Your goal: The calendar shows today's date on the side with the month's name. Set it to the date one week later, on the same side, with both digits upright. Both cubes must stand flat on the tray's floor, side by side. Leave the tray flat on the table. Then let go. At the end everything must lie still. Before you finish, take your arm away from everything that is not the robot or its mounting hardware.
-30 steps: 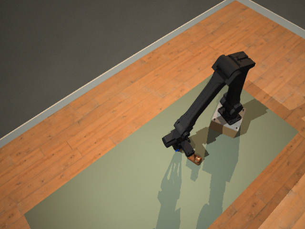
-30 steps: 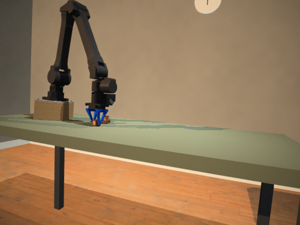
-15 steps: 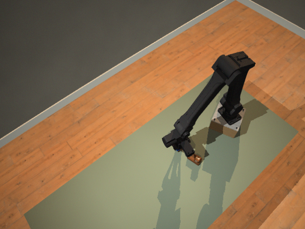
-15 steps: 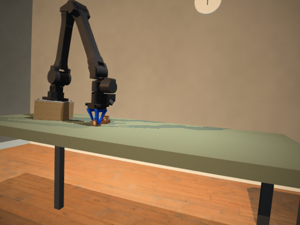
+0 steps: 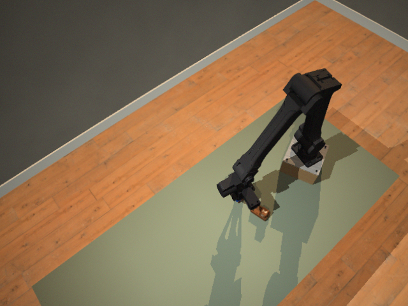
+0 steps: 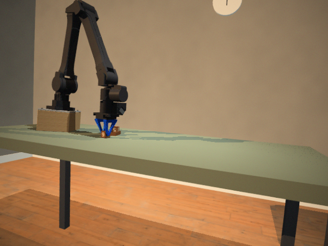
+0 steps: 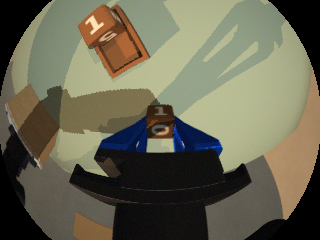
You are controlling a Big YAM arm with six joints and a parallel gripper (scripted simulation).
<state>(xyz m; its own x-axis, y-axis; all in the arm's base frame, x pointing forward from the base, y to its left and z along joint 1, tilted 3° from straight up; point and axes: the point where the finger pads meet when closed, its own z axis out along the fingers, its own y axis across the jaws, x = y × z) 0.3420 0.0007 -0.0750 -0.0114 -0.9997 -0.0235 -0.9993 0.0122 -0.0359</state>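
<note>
My gripper (image 7: 160,120) with blue fingers is shut on a small brown digit cube (image 7: 160,122), low at the table. The cube shows a 1 on its top face in the wrist view and a 9-like digit on its side in the exterior view (image 6: 103,134). The brown tray (image 7: 120,50) lies apart from it, up and to the left in the wrist view. The other cube (image 7: 100,27) stands in one end of the tray with a 1 on top; the rest of the tray floor is bare. In the exterior view the tray (image 6: 115,132) sits just behind my gripper (image 6: 105,132).
The arm's base stands on a wooden block (image 6: 58,120) near the table's back left end. The green table top (image 5: 204,230) ends close to the block. A round clock (image 6: 227,5) hangs on the wall.
</note>
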